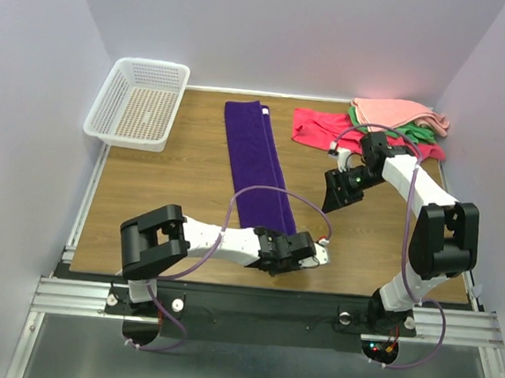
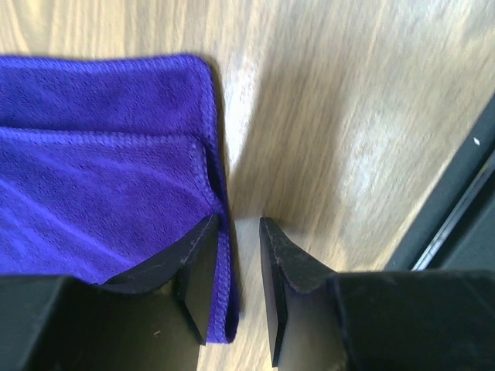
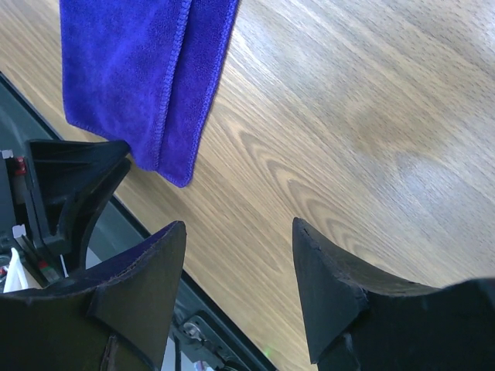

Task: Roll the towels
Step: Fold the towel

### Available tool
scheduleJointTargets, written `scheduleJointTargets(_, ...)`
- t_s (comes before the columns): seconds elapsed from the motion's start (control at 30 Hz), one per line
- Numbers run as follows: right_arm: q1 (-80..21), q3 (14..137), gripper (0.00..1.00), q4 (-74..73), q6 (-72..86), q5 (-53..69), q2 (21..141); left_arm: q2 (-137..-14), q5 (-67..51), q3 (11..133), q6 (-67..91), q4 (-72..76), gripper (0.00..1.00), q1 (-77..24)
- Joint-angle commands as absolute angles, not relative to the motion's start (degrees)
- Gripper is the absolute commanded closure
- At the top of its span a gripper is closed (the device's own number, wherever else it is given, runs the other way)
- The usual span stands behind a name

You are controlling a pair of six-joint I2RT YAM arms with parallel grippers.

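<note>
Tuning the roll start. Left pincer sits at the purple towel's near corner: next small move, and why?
Probably close the left pincer on the purple towel's hem. Its fingers straddle that edge with a gap between them, the towel lies flat and unrolled, and the right pincer hangs open over the table.

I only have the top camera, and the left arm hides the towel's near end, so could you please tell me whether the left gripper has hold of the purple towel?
Observer: Not yet. The left gripper is slightly open and straddles the purple towel at its side hem, with one finger over cloth and the other over bare table.
Operator: Is the towel a single layer there?
Observer: No, a second hemmed layer lies folded on top.
Operator: And the right gripper?
Observer: The right gripper is partly open over the table, with nothing between its fingers.
</note>
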State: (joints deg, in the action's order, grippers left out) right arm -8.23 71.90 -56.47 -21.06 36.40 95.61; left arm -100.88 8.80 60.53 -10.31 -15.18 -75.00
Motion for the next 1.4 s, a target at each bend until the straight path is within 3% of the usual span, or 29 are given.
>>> scheduleJointTargets(0.0,-7.82,72.25,0.37,-55.81,-21.80,37.18,95.54,-101.07,9.76,59.33,-11.16,-12.66,0.62,-74.36)
scheduleJointTargets(0.2,-7.91,72.25,0.37,-55.90,-21.80,37.18,95.54,-101.42,9.06,57.13,-14.14,-10.37,0.68,-73.13)
scheduleJointTargets(0.47,-7.91,72.51,0.38,-56.07,-22.06,37.53,95.80,-101.43,5.80,57.22,-15.64,-10.98,1.00,-71.72)
scheduleJointTargets(0.9,-7.91,72.16,0.39,-56.16,-22.67,38.49,96.50,-92.82,1.85,61.25,-18.89,-18.19,1.00,-67.94)
scheduleJointTargets(1.37,-7.82,72.51,0.39,-56.16,-22.85,39.20,97.56,-92.29,-3.25,64.24,-27.32,-20.65,1.00,-59.16)
